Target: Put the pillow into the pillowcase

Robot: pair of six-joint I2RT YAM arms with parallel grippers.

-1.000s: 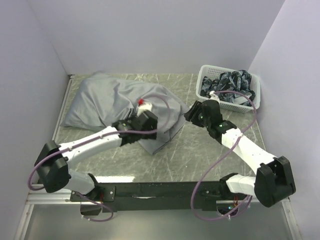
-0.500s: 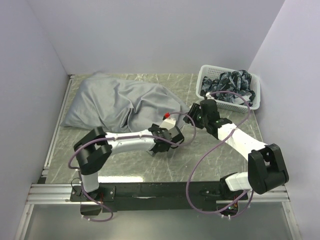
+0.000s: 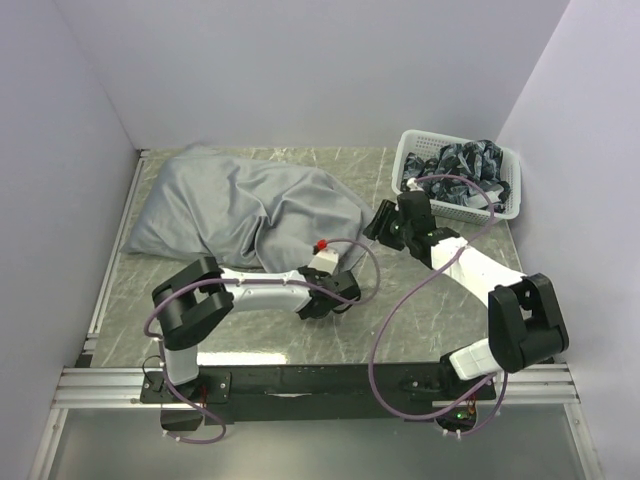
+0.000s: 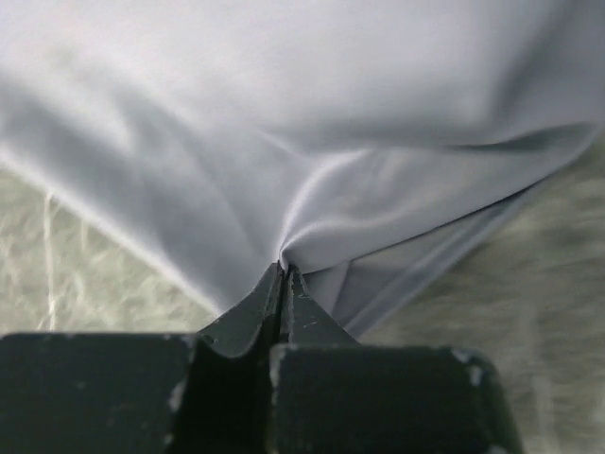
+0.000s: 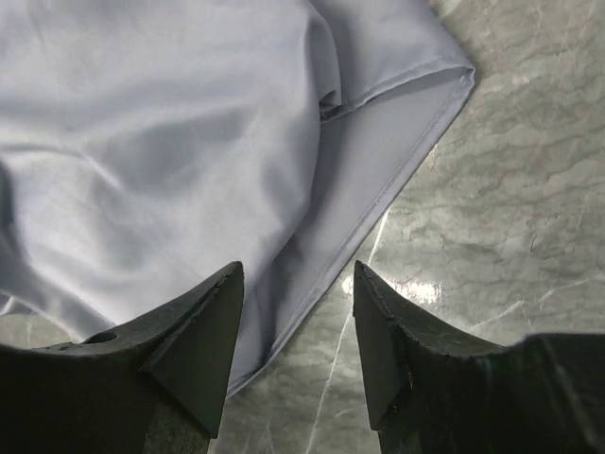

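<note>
1. The pillowcase (image 3: 240,205) lay on the table (image 3: 420,310) to the left of the white basket (image 3: 507,208), apart from it. Its bulk was a rounded grey heap at the end farthest from the basket. A flatter, creased flap ran out toward the basket side and the near edge.
2. The basket held dark patterned cloth (image 3: 460,162).
3. The left gripper (image 4: 284,272) sat low at the pillowcase's near corner, down-left of the basket and well apart from it. Its arm ran flat along the table.
4. In the left wrist view the fingers were pressed together with no gap showing. Grey fabric puckered into a fold right at the tips, with creases fanning out from that point. Noted as pinching the pillowcase.
5. The right gripper (image 5: 295,279) was the nearer of the two to the basket, just left of its near-left corner, over the pillowcase's basket-side edge.
6. In the right wrist view the fingers were spread. The stitched hem of the pillowcase and bare marbled table were seen between them. Nothing was between the fingers, and I could not tell whether the tips touched the cloth.
7. Purple cables looped from both arms, one arching toward the basket.
</note>
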